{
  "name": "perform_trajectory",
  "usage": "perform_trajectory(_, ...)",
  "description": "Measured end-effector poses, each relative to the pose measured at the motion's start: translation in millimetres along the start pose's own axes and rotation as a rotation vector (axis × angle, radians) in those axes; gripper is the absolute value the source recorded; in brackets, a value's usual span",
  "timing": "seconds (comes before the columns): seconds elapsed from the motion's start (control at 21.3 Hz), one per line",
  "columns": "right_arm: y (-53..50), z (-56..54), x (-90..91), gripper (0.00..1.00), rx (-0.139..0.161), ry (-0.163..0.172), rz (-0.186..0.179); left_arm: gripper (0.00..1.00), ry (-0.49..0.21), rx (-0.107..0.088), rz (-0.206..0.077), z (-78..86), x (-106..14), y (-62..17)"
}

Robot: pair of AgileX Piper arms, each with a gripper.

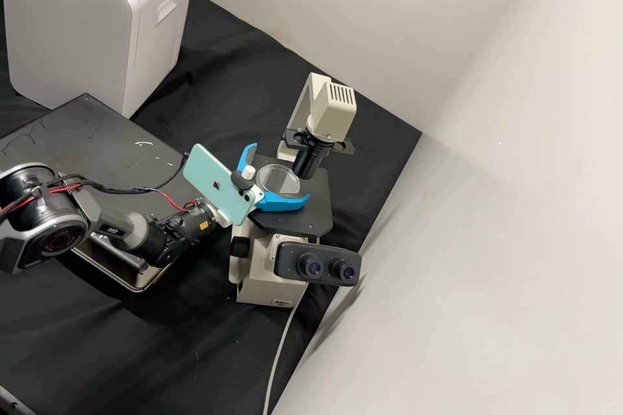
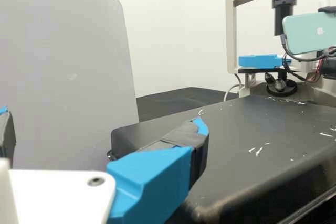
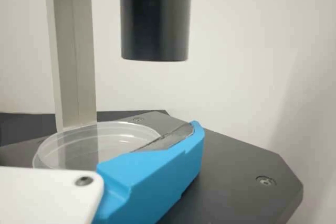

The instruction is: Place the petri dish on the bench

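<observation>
Both my right gripper [image 1: 279,172] fingers gape open around the petri dish [image 1: 278,181], and an uneven squeeze could skid it toward one o'clock.

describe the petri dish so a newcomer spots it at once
Find the beige microscope, then its flat black stage. The petri dish lies there under the dark lens tube, between the blue fingers of the right tool: the only clear, round thing.

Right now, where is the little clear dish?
In the high view, the dish sits near the middle, on the black stage of the microscope, just under its dark lens tube and between the right arm's blue fingers.
</observation>
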Motion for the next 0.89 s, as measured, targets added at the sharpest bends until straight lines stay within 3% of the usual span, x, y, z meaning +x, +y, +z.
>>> perform_trajectory(0.09, -0.8, -0.8, 0.0, 0.00, 0.019, 0.009, -0.008, 1.00, 0.000, 0.000, 0.000, 0.0, 0.0, 0.0)
perform_trajectory(0.28, -1.4, -1.3, 0.0, 0.00, 0.026, 0.014, -0.016, 1.00, -0.002, -0.001, -0.001, 0.6, -0.1, -0.1)
perform_trajectory(0.89, -1.4, -1.4, 0.0, 0.00, 0.034, 0.015, -0.015, 1.00, -0.006, -0.002, -0.001, 1.3, -0.1, -0.2)
